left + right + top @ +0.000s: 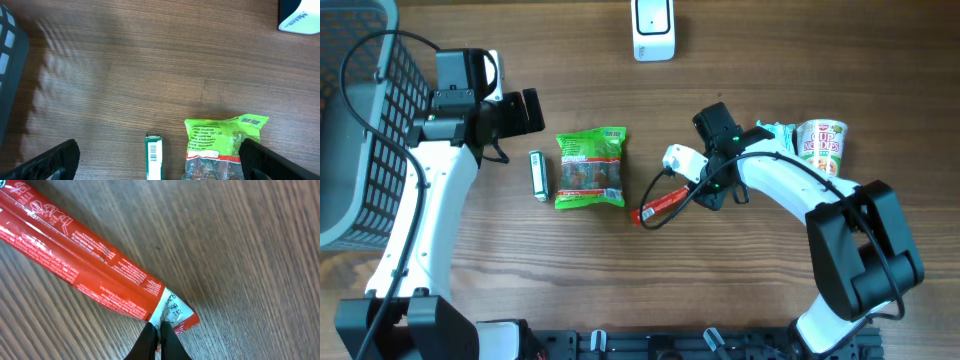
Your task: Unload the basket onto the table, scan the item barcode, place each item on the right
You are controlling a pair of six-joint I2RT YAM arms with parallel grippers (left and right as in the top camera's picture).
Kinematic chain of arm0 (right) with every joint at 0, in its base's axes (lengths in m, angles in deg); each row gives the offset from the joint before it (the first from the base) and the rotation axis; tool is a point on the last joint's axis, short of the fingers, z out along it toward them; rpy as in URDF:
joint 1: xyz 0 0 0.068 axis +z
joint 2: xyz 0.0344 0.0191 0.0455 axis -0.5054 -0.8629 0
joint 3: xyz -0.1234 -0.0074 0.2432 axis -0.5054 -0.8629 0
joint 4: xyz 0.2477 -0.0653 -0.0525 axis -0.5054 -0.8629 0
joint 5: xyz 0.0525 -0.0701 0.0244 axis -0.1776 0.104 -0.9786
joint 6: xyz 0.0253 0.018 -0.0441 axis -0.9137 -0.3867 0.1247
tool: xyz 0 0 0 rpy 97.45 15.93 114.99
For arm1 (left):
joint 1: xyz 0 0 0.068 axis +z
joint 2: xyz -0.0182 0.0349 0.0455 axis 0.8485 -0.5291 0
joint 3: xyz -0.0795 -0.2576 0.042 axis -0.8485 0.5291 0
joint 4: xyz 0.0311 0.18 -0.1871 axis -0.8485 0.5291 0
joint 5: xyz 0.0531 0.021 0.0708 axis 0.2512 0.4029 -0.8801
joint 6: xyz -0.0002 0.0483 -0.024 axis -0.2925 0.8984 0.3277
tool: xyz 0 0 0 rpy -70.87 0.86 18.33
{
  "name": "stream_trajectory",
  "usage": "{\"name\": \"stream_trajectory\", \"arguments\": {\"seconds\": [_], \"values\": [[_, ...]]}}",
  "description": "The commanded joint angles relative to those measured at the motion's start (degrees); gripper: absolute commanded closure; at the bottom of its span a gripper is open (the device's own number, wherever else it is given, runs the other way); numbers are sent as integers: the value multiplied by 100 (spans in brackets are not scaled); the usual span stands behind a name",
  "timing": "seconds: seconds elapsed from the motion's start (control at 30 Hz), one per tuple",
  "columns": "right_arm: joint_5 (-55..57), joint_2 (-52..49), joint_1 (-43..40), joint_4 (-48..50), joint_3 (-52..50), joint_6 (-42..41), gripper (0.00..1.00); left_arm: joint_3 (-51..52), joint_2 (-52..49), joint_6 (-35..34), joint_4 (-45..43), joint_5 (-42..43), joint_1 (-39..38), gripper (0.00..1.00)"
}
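Note:
A long red snack stick packet (pixel 660 205) lies on the wooden table right of centre. In the right wrist view my right gripper (pixel 159 329) is shut on the white crimped end of this packet (pixel 80 255), which still rests flat on the wood. The white scanner (pixel 653 30) stands at the far edge, and its corner shows in the left wrist view (pixel 300 17). My left gripper (pixel 525 112) hangs open and empty over the table at the left, its fingers (pixel 55 160) wide apart.
A slim green box (pixel 538 175) with a barcode on top (pixel 154 157) lies beside a green snack bag (pixel 590 168). A cup of noodles (pixel 820 145) lies on its side at the right behind my right arm. A dark wire basket (pixel 360 130) fills the left edge.

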Motion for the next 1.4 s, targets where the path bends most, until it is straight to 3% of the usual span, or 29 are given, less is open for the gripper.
{"name": "stream_trajectory", "arguments": {"seconds": [0.0, 0.23, 0.37, 0.47, 0.53, 0.6, 0.87, 1.1, 1.37], "values": [[33, -83, -282, 125, -37, -1084, 96, -17, -11, 9, -13, -55, 4, 0], [15, 157, -573, 120, -11, -2470, 96, -17, -11, 9, -13, -55, 4, 0], [15, 275, -551, 4, -11, -2608, 94, -17, -11, 9, -15, -55, 4, 0], [15, 275, -551, -131, -13, -2601, 80, -17, -11, 9, -15, -55, 4, 0], [15, 275, -551, -173, -13, -2599, 56, -15, -11, 7, -15, -55, 4, 0], [-2, 275, -551, -151, -13, -2465, 47, -17, -11, 9, -15, -55, 4, 0], [-267, 275, -551, -44, -13, -1239, 63, -17, -11, 7, -13, -55, 4, 0], [-238, 275, -437, 315, -13, -481, 64, -17, -11, 7, -13, -55, 4, 0], [170, 269, -245, 442, -186, -205, 68, -17, -11, 9, -13, -55, 4, 0]]}}
